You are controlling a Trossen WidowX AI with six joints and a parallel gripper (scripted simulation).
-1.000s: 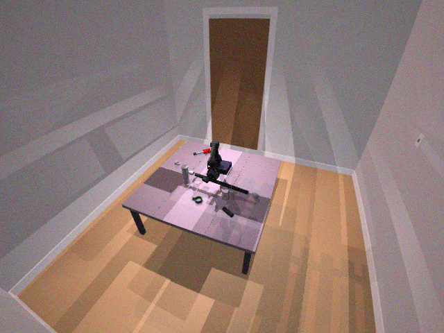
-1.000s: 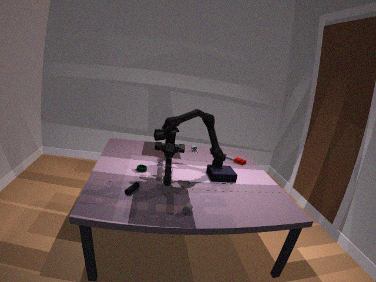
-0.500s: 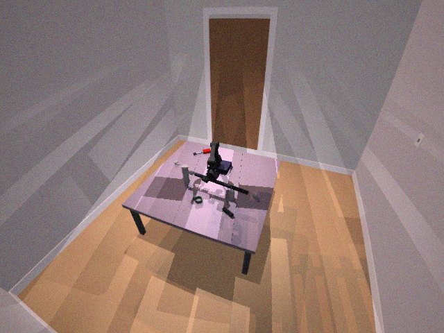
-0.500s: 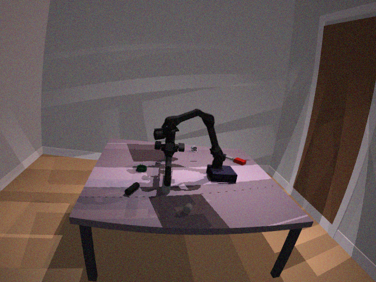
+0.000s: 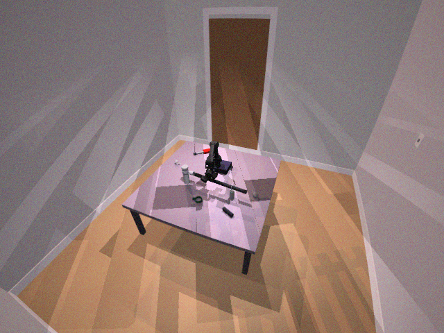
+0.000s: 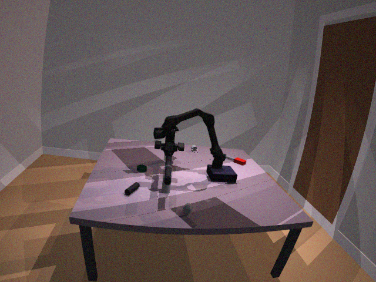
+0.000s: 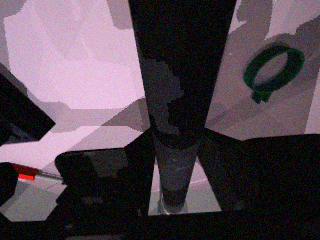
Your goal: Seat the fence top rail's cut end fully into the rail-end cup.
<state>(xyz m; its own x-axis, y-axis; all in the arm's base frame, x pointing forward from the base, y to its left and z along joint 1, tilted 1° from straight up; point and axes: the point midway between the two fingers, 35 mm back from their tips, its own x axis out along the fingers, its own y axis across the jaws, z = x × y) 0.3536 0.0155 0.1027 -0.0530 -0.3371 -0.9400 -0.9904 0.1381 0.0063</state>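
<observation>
The black rail (image 5: 225,184) (image 6: 167,177) (image 7: 180,65) runs level above the table. My gripper (image 5: 207,178) (image 6: 168,154) (image 7: 172,128) is shut on it, nearer its post end. The big grey post (image 5: 185,175) stands upright at the rail's left end in the top view; the arm hides it in the exterior view. The pale rail-end cup (image 5: 191,173) (image 7: 172,210) is at the post's upper part, facing the rail. The rail's cut end is at the cup's mouth; how deep it sits cannot be told. The small post (image 5: 232,194) stands under the rail's far part, its loop around the rail.
A green clamp ring (image 5: 197,197) (image 6: 141,168) (image 7: 274,70) and black cylinder (image 5: 227,211) (image 6: 132,188) lie in front of the rail. A red-handled tool (image 5: 207,151) (image 6: 239,161) lies near the arm's base (image 5: 225,166) (image 6: 221,173). A small grey piece (image 5: 255,195) (image 6: 186,209) lies beyond the small post.
</observation>
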